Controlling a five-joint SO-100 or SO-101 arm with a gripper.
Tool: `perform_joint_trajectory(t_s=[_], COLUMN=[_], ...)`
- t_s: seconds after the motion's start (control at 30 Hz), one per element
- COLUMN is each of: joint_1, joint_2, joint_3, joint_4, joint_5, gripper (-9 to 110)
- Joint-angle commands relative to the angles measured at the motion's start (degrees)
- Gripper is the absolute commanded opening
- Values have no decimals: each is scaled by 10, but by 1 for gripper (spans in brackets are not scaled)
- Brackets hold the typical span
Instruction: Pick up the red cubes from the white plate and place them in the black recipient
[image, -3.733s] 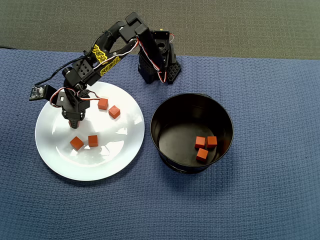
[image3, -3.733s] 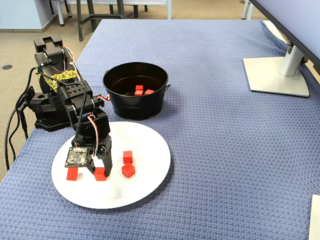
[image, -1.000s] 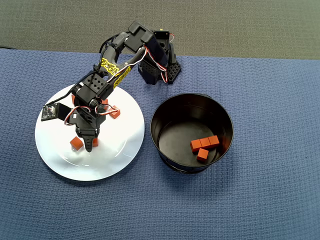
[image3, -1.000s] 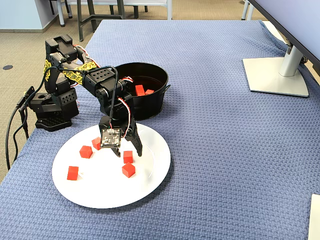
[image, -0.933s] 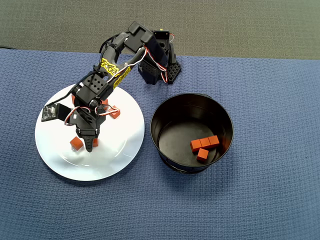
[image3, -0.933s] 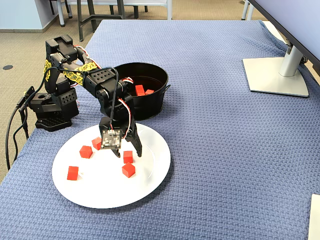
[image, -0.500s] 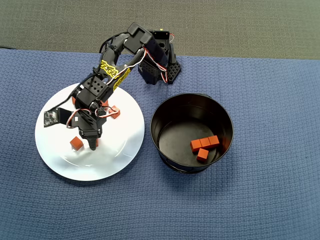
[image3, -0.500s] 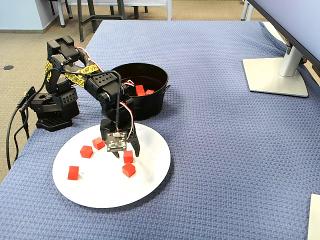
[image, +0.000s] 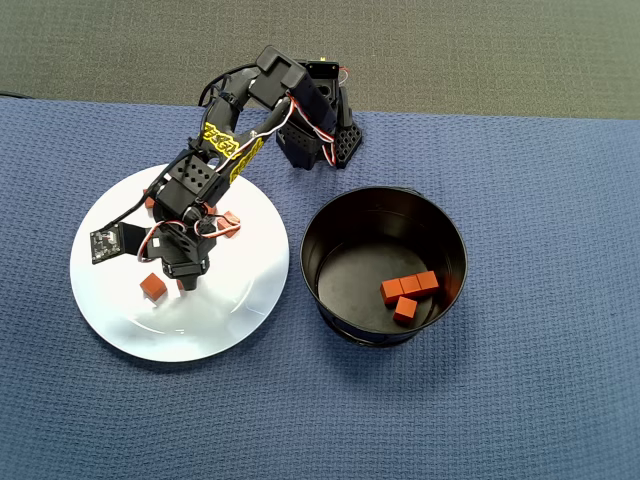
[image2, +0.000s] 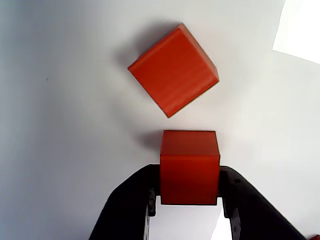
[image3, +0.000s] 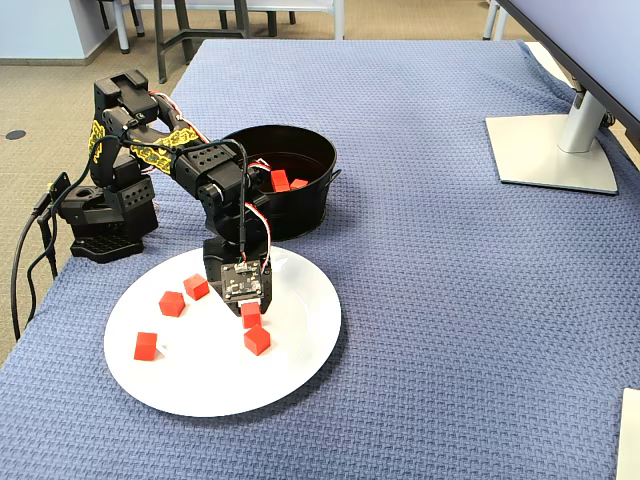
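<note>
My gripper (image2: 189, 176) is shut on one red cube (image2: 189, 165), both black jaws pressed against its sides, low over the white plate (image2: 75, 125). A second red cube (image2: 172, 70) lies tilted just beyond it. In the fixed view the gripper (image3: 250, 311) stands over the plate (image3: 200, 385), with loose cubes at its front (image3: 257, 340) and left (image3: 146, 345). From overhead the gripper (image: 187, 283) is beside a loose cube (image: 152, 286). The black recipient (image: 330, 215) to the right holds four cubes (image: 408, 290).
The arm's base (image: 315, 125) stands behind the plate at the blue cloth's edge. In the fixed view a monitor stand (image3: 555, 150) sits at the far right, and the table edge runs along the left beside the base (image3: 100, 215).
The jaws, open around a cube a second ago, have shut on it. The wrist has turned and the arm has swung sideways across the plate.
</note>
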Motion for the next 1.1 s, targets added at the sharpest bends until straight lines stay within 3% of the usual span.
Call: perform_joint_trajectory(t_s=[0.0, 0.33, 0.53, 0.73, 0.77, 0.8, 0.83, 0.87, 0.97, 1.07], joint_1=[-11, -69, -214, -393, -420, -451, -475, -490, -460, -356], joint_2=[60, 331, 457, 446, 438, 429, 420, 417, 434, 438], joint_3=[11, 87, 76, 33, 30, 28, 27, 28, 36, 26], joint_4=[-12, 47, 97, 131, 139, 157, 174, 185, 182, 174], joint_5=[40, 184, 272, 356, 367, 359, 351, 340, 319, 277], gripper=[0, 0, 0, 0, 3, 18, 40, 48, 46, 45])
